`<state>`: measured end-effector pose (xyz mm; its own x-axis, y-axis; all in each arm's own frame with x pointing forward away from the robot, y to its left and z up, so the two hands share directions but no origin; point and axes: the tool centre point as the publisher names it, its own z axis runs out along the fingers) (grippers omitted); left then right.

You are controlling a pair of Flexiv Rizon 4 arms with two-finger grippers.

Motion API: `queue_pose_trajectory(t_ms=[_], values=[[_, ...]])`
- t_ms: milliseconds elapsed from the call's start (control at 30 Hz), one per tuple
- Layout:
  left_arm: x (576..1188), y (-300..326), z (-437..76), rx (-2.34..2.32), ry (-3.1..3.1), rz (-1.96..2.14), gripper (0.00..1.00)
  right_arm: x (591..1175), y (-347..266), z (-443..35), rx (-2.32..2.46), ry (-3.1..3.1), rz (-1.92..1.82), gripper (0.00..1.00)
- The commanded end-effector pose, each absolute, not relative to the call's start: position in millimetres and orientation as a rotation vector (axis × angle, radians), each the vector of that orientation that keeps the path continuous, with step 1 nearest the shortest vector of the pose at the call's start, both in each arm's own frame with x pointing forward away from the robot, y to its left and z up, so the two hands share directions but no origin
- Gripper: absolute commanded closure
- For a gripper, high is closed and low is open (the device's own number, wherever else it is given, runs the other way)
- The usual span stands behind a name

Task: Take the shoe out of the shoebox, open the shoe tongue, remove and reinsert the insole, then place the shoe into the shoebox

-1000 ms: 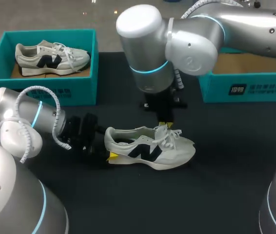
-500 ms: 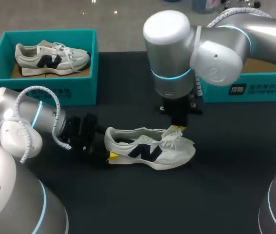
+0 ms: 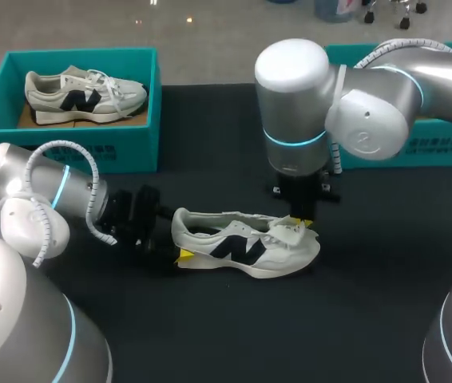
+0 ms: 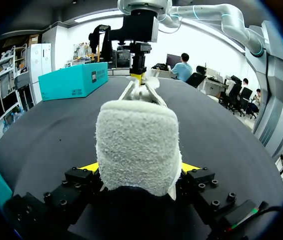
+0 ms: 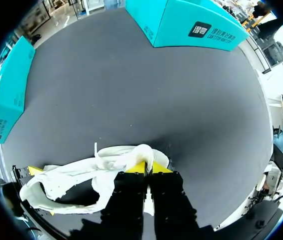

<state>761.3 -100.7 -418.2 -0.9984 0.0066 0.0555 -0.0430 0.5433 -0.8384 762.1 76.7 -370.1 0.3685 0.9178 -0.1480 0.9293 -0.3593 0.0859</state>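
Observation:
A white sneaker (image 3: 242,243) with a dark side logo lies on the black table, toe to the right. My left gripper (image 3: 180,254) clamps its heel from both sides; in the left wrist view the fuzzy heel (image 4: 136,145) fills the gap between the yellow tips. My right gripper (image 3: 302,223) comes down from above over the forefoot, shut on the shoe tongue (image 3: 290,230). In the right wrist view the tongue (image 5: 142,152) is pinched between the yellow tips of that gripper (image 5: 147,167), drawn toward the toe, with the sneaker's opening (image 5: 76,175) beside it.
A teal shoebox (image 3: 126,148) at the back left holds a second sneaker (image 3: 74,92). Another teal shoebox (image 3: 442,148) stands at the back right, behind my right arm. Bare black tabletop lies in front of the shoe.
My right arm has swung to the right, carrying the tongue and laces toward the toe. The left gripper and the shoe's heel have stayed where they were.

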Motion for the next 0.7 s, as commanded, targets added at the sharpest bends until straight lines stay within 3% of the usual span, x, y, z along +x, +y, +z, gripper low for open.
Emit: queue_pose_trajectory(t_ms=[33,67,133,233,300,333,700], values=[[760,-99,-421,0.034,-2.718,1.469,1.0,761,81,-387,2.547,1.537,-0.118,0.87],[760,-99,-421,0.034,-2.718,1.469,1.0,761,81,-387,2.551,1.533,-0.118,0.78],[760,-99,-421,0.034,-2.718,1.469,1.0,760,81,-387,2.551,1.53,-0.121,0.73],[760,-99,-421,0.034,-2.718,1.469,1.0,759,82,-381,2.545,1.523,-0.112,0.52],[760,-99,-421,0.034,-2.718,1.469,1.0,759,83,-373,2.536,1.517,-0.087,0.08],[760,-99,-421,0.034,-2.718,1.469,1.0,759,84,-368,2.53,1.516,-0.071,0.0],[760,-99,-421,0.034,-2.718,1.469,1.0,759,94,-316,2.503,1.537,0.178,0.0]])
